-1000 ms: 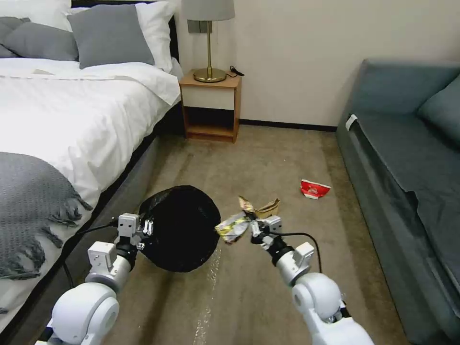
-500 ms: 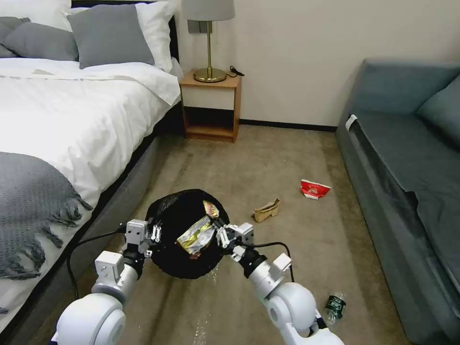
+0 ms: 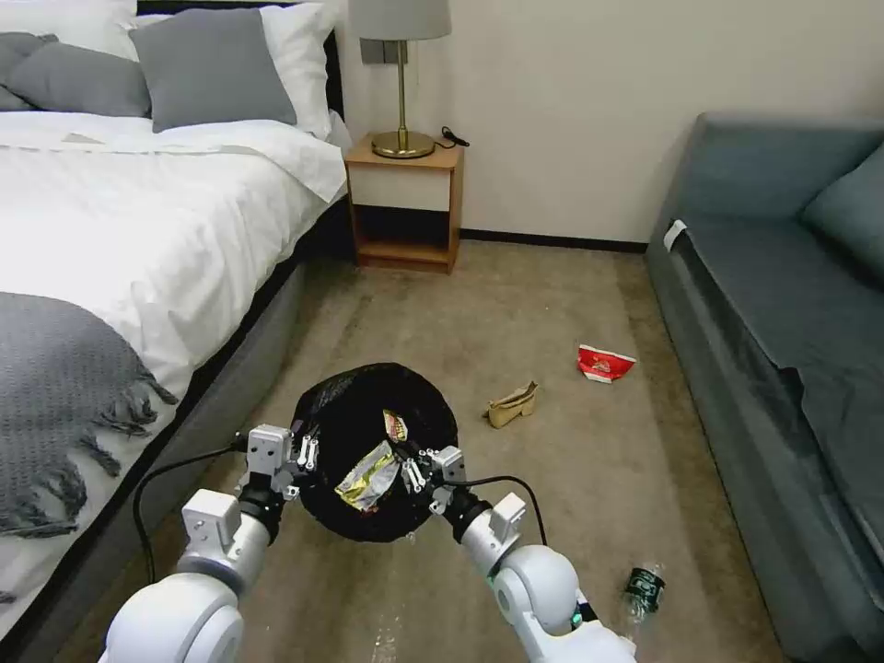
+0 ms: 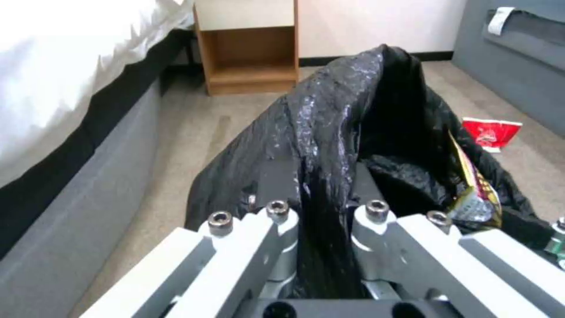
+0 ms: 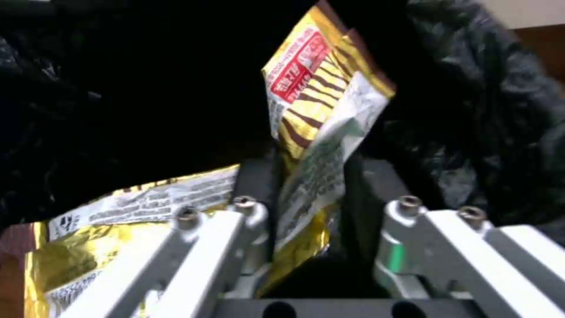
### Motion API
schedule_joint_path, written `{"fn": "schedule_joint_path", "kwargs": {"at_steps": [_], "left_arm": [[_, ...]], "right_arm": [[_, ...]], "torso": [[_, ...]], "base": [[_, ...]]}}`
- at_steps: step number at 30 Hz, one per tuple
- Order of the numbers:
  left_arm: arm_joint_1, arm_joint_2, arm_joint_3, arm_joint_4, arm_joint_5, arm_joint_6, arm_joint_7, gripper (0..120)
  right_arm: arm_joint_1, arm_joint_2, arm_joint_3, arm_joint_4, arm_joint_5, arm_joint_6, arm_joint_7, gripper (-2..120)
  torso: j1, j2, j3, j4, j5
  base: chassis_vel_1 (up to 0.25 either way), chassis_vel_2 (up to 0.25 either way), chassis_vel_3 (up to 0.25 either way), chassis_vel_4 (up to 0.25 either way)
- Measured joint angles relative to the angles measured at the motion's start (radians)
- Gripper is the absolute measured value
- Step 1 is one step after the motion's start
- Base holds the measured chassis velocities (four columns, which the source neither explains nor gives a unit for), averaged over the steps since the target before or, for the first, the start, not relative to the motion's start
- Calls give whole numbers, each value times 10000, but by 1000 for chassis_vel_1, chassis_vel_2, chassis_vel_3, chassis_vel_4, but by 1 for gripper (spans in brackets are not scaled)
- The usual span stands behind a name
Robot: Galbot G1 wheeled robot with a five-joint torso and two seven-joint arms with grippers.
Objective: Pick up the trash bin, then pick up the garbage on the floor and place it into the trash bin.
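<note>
A: Nearest the robot?
B: The left tool (image 3: 304, 451) is clamped on the rim of the round bin lined with crinkled black plastic (image 3: 345, 419), held above the beige carpet floor (image 3: 516, 304).
A: The right tool (image 3: 412, 467)?
B: Over the bin's mouth, letting go of the gold-yellow foil wrapper (image 3: 368, 477).
A: Farther out?
B: A crumpled tan carton (image 3: 512, 405), then a red-and-white packet (image 3: 603, 364), lie on the carpet.

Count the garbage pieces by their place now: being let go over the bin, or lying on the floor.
Being let go by the right hand over the trash bin: 1, foil wrapper
On the floor: 3, carton, red packet, bottle
Total: 4
</note>
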Motion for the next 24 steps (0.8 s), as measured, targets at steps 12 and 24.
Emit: {"fn": "schedule_joint_path", "kwargs": {"at_steps": [12, 24], "left_arm": [[-100, -147, 91, 255, 118, -19, 24, 7], [-159, -92, -52, 459, 80, -113, 36, 7]], "right_arm": [[90, -213, 170, -52, 3, 32, 40, 72], [-118, -560, 400, 362, 14, 44, 143, 100]], "torso": [[0, 0, 0, -1, 0], [0, 0, 0, 0, 2]], "base": [[0, 0, 0, 0], [0, 0, 0, 0]]}}
